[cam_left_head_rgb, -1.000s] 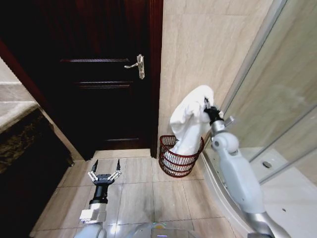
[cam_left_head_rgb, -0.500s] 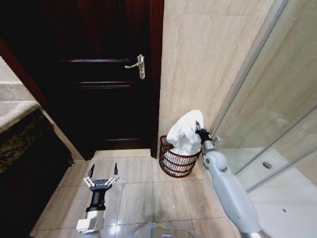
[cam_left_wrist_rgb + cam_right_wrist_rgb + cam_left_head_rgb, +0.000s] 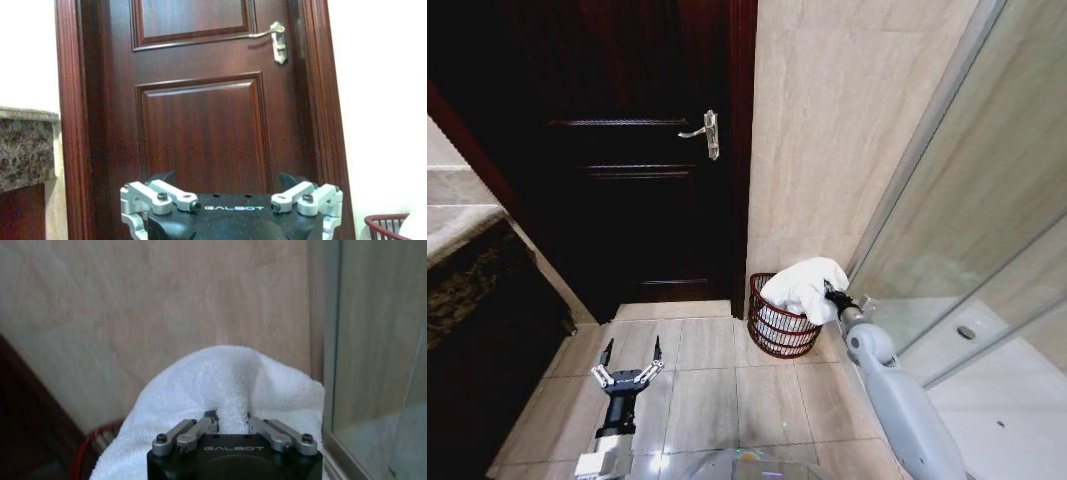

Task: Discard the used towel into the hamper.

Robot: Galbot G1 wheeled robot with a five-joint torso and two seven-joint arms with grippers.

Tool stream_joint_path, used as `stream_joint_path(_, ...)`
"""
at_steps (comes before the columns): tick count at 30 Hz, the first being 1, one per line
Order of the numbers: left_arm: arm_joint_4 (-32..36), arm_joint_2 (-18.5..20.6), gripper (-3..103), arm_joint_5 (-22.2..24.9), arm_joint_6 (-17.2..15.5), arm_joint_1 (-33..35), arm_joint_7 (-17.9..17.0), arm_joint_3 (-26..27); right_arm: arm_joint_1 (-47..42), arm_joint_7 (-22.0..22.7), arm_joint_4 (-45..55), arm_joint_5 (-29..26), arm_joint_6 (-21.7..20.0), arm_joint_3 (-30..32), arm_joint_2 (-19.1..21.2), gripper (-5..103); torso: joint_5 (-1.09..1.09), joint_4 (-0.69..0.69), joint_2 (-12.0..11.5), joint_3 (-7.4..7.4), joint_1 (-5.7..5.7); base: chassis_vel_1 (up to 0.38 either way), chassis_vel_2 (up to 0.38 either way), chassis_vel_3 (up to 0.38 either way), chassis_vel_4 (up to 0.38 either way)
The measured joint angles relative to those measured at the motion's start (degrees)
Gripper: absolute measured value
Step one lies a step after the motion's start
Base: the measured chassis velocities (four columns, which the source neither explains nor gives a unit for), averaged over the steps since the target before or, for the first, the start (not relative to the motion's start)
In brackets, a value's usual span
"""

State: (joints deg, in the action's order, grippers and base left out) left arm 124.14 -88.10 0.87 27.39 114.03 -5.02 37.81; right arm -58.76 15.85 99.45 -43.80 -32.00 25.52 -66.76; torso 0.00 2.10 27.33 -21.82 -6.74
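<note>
The white towel (image 3: 805,287) is bunched over the rim of the dark reddish-brown wire hamper (image 3: 777,335), which stands on the floor against the tiled wall beside the door. My right gripper (image 3: 830,296) is low at the hamper's right rim, shut on a fold of the towel (image 3: 230,390); the right wrist view shows its fingers (image 3: 199,427) pinching the cloth. My left gripper (image 3: 628,374) hovers open over the floor tiles to the hamper's left, facing the door. A sliver of the hamper's rim (image 3: 387,225) appears in the left wrist view.
A dark wooden door (image 3: 642,160) with a metal lever handle (image 3: 705,129) stands behind the hamper's left. A glass shower screen (image 3: 972,200) and its curb run along the right. A stone-topped counter (image 3: 462,240) is at the left.
My right arm has lowered the towel from chest height down onto the hamper's rim. My left gripper has drifted slightly back toward me.
</note>
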Motion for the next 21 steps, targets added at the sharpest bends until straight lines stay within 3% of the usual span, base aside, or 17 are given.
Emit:
stream_joint_path(1, -0.06, 0.04, 100, 0.05, 0.05, 0.03, 0.0, 0.04, 0.64, -0.06, 0.38, -0.36, -3.15, 0.12, 0.45, 14, -0.01, 0.0, 0.0, 0.0, 0.0, 0.0, 0.0, 0.0, 0.0)
stream_joint_path(5, -0.04, -0.05, 100, 0.03, 0.08, -0.13, 0.0, 0.08, 2.57, -0.23, 0.49, -0.91, -8.12, 0.23, 1.34, 14, 0.0, 0.0, 0.0, 0.0, 0.0, 0.0, 0.0, 0.0, 0.0)
stream_joint_path(10, 0.33, -0.04, 100, 0.02, 0.08, -0.1, 0.09, 0.0, 4.11, 0.04, -0.24, -0.72, -8.06, -0.93, 1.96, 14, 0.02, 0.0, 0.0, -0.01, -0.01, 0.0, 0.0, 0.0, 0.0)
stream_joint_path(14, -0.35, 0.19, 100, 0.05, 0.09, -0.87, 0.12, -0.29, 5.29, -0.41, -2.31, 1.52, -4.17, -3.37, 1.52, 14, 0.02, 0.0, 0.0, -0.01, -0.01, 0.0, 0.0, 0.0, 0.0)
stream_joint_path(21, -0.8, 0.29, 100, 0.0, -0.83, -2.29, 0.66, -0.63, 4.49, 0.51, -2.6, 2.58, -2.36, -3.85, 0.47, 14, 0.01, 0.01, 0.0, -0.01, -0.01, 0.0, 0.0, 0.0, 0.0)
